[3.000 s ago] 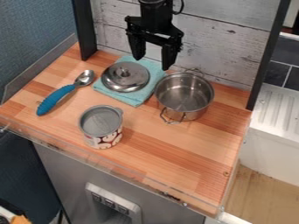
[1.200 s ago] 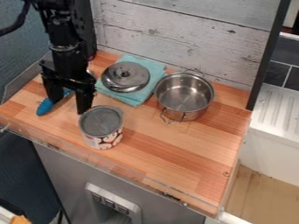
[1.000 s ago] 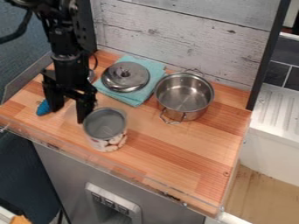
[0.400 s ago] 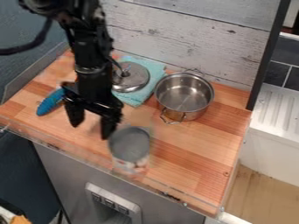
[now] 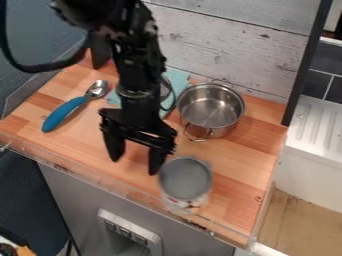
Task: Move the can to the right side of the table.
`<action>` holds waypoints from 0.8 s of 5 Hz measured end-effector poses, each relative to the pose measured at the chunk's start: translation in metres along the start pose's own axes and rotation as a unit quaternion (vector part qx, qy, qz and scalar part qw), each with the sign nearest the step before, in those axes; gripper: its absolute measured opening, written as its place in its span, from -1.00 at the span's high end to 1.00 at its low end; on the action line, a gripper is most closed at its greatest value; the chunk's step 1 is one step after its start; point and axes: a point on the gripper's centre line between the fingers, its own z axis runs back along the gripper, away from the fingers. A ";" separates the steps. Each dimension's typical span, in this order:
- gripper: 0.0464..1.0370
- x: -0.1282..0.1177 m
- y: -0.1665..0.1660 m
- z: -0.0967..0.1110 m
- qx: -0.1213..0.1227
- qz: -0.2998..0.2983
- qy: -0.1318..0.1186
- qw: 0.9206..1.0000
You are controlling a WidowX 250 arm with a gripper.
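Observation:
The black gripper (image 5: pixel 136 166) hangs low over the front middle of the wooden table, its two fingers spread apart with nothing between them. Its right-hand finger is against or very close to the left side of the can (image 5: pixel 186 180). The can stands upright near the table's front edge, right of the gripper, its grey top facing up. Whether finger and can actually touch is hard to tell.
A steel pot (image 5: pixel 210 107) with wire handles stands behind the can, toward the back right. The blue-handled spoon (image 5: pixel 63 114) lies at the left. The arm partly covers a teal cloth (image 5: pixel 178 79). A clear rail runs along the front edge.
From the back, the gripper came down at the left beside the can, then moved right and toward the front. The can slid the same way, from left of centre. Spoon and pot stayed put.

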 end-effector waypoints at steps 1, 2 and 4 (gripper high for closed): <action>-0.93 0.000 -0.016 -0.001 -0.011 -0.006 0.000 1.000; -0.93 0.002 -0.023 0.000 -0.013 -0.020 -0.006 1.000; -0.93 0.012 -0.018 0.042 0.006 -0.076 -0.089 0.993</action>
